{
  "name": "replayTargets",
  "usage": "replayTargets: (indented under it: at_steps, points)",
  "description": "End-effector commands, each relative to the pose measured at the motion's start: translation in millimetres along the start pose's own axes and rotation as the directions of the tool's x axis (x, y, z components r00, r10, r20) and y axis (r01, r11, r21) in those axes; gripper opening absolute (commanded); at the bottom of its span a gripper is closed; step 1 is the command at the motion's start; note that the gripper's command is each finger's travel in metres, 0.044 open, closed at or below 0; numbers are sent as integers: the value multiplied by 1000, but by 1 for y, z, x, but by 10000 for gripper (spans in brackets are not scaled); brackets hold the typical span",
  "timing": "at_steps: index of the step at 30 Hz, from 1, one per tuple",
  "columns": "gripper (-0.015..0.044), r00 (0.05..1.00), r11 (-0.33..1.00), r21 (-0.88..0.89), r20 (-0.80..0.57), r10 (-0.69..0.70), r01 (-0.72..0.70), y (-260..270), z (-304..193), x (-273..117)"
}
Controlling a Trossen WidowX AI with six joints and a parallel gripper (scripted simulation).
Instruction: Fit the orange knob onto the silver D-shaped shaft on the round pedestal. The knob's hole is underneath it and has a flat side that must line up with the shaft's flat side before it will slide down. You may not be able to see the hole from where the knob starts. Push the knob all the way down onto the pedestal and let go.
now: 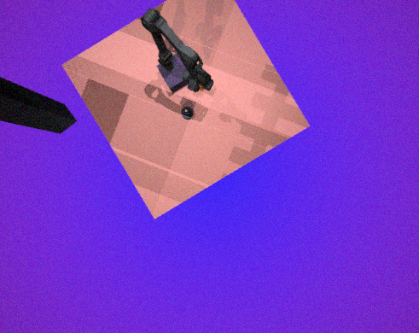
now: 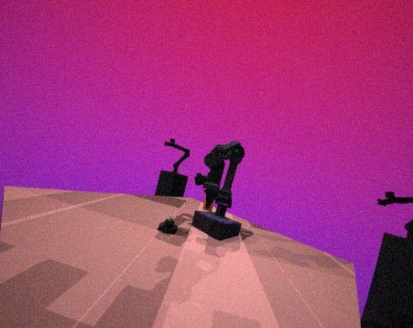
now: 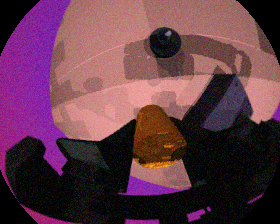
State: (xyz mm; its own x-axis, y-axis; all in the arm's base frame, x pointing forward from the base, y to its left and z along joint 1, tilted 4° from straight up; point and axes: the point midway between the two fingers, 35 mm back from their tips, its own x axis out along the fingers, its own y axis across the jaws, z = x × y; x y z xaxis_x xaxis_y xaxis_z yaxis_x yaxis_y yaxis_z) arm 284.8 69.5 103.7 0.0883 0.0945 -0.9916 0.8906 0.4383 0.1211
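Observation:
The orange knob (image 1: 200,89) (image 2: 210,207) (image 3: 159,140) is held between the fingers of my gripper (image 1: 201,85) (image 2: 209,202) (image 3: 152,120), which is shut on it. The knob is above the table, near the arm's base. Its underside and hole are hidden. The round dark pedestal (image 1: 187,113) (image 2: 167,228) (image 3: 163,49) stands on the table, apart from the knob, and lies beyond it in the wrist view. The silver shaft (image 2: 170,220) (image 3: 167,34) shows as a small bright spot on top; its flat side cannot be made out.
The arm's purple-grey base block (image 1: 171,81) (image 2: 214,225) (image 3: 227,107) sits near the gripper and pedestal. The pinkish table (image 1: 149,128) (image 2: 113,235) carries dark shadows. A black beam (image 1: 26,104) juts in at the left of the top view. Dark stands with small arms show beyond the table in the exterior view.

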Motion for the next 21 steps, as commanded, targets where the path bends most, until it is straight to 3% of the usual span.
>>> replayTargets:
  at_steps: [1,8,21]
  points:
    - [0,997,997,1,9,-77,77,3,1,5]
    - [0,991,991,-2,11,-133,133,4,1,19]
    - [0,989,990,-5,10,-144,144,3,3,95]
